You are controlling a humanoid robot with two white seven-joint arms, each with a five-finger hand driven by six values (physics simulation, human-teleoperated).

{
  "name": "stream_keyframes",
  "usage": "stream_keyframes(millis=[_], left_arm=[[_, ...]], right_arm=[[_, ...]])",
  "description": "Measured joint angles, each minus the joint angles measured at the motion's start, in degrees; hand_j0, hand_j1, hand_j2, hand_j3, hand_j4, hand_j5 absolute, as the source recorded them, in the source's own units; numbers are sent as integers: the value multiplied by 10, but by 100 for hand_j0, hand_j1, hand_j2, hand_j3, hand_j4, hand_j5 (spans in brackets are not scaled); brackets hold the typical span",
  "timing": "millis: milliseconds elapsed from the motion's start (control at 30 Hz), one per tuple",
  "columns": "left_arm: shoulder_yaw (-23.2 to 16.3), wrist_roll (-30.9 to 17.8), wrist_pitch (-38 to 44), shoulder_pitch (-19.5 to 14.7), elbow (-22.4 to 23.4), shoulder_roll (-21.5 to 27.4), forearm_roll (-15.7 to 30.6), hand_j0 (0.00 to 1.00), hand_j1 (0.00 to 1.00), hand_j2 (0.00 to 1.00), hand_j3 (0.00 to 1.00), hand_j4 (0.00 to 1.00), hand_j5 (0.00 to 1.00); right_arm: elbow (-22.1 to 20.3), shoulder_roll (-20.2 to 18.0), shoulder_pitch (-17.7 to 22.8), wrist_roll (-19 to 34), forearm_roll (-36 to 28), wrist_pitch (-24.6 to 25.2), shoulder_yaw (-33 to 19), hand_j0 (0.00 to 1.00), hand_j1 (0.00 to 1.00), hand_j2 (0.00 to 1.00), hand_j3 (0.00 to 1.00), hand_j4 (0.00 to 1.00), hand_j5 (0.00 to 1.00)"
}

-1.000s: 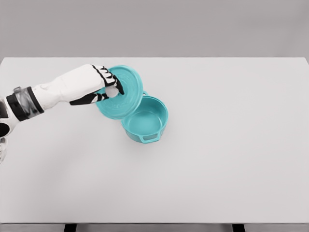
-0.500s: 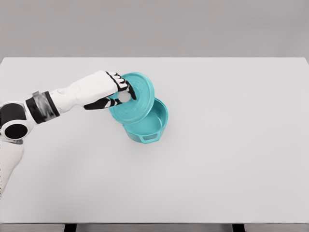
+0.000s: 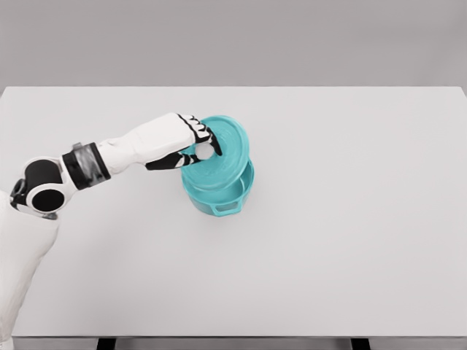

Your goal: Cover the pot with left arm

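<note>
A teal pot (image 3: 222,197) with a front handle stands on the white table (image 3: 350,219) near its middle. Over it hangs a round teal lid (image 3: 219,157), tilted with its far edge raised, covering most of the pot's opening. My left hand (image 3: 195,146) is shut on the lid's white knob, with the arm reaching in from the lower left. Only the front part of the pot's wall and rim shows below the lid. The right arm is out of view.
My left hand has carried the lid to the right and lower, from beside the pot's left rim to over its opening. The lid now tilts less steeply.
</note>
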Motion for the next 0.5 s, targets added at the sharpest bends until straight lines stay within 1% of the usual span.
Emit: stream_keyframes(millis=[200, 500], left_arm=[[-4, 0, 0, 7, 5, -6, -1, 58, 58, 58, 58, 58, 58], [-5, 0, 0, 8, 13, -7, -1, 57, 57, 57, 57, 57, 57]], right_arm=[[0, 0, -1, 0, 0, 0, 0, 100, 100, 100, 100, 100, 100], [0, 0, 0, 0, 0, 0, 0, 100, 100, 100, 100, 100, 100]])
